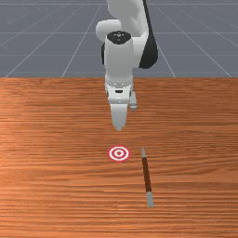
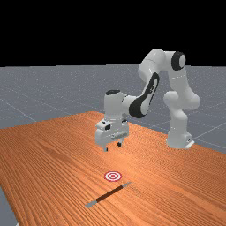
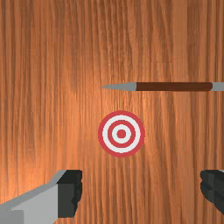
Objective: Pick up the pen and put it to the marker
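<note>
Gripper (image 2: 112,147) hangs above the table (image 1: 46,186), pointing down, touching nothing; fingers (image 3: 69,192) are spread wide w/ nothing btwn them. Pen (image 1: 147,175) lies flat on the tabletop, approx. 4 o'clock of the red/white ringed marker (image 1: 118,153) in the front view, near it but not touching. Pen has a dk brown barrel (image 1: 147,172), a pointed grey tip (image 1: 143,152) and a lt grey butt end (image 1: 149,200). In that view the tip aims approx. 12 o'clock & sits just short of 3 o'clock from the marker; butt end is twd 6 o'clock. Gripper is at 12 o'clock of the marker there, pen at approx. 5 o'clock of the gripper. Far view: pen is approx. 6 o'clock of the marker, slanted, tip twd 2 o'clock, butt end twd 8; gripper is up at 12 o'clock of the marker, & the arm's base (image 2: 178,137) stands approx. 3 o'clock of the gripper, well apart. Wrist view: marker is nearer the gripper (image 3: 141,191) than the pen is; pen lies past the marker, approx. parallel to a line from one finger to the other, butt end partly cut off by the frame.
</note>
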Controlling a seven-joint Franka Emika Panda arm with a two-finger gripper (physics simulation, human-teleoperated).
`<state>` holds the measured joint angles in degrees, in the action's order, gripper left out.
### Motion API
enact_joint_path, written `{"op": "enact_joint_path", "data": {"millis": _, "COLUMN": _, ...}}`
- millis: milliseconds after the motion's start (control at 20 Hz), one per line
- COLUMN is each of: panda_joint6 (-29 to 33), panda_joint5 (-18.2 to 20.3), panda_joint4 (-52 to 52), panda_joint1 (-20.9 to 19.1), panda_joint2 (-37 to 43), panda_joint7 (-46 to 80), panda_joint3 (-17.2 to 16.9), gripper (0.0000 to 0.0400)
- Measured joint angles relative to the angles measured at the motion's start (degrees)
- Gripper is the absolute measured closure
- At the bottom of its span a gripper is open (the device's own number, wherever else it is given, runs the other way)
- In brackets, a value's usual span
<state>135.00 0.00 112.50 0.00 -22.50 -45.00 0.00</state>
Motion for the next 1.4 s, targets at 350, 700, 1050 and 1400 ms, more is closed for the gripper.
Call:
{"op": "enact_joint_path", "data": {"millis": 350, "panda_joint6": 0.2, "panda_joint5": 1.1, "panda_joint4": 0.0, "panda_joint1": -0.5, "panda_joint2": -0.2, "panda_joint7": -1.0, "panda_joint3": 0.5, "gripper": 0.0388}}
{"op": "enact_joint_path", "data": {"millis": 700, "panda_joint6": 0.7, "panda_joint5": 2.8, "panda_joint4": 0.2, "panda_joint1": -1.3, "panda_joint2": -0.6, "panda_joint7": -2.5, "panda_joint3": 1.2, "gripper": 0.0400}}
{"op": "enact_joint_path", "data": {"millis": 1050, "panda_joint6": 0.9, "panda_joint5": 0.0, "panda_joint4": 0.2, "panda_joint1": -1.0, "panda_joint2": -0.7, "panda_joint7": -2.1, "panda_joint3": -0.1, "gripper": 0.0400}}
{"op": "enact_joint_path", "data": {"millis": 1400, "panda_joint6": -0.1, "panda_joint5": -0.1, "panda_joint4": -0.8, "panda_joint1": 3.8, "panda_joint2": -0.8, "panda_joint7": 10.3, "panda_joint3": 0.3, "gripper": 0.0400}}
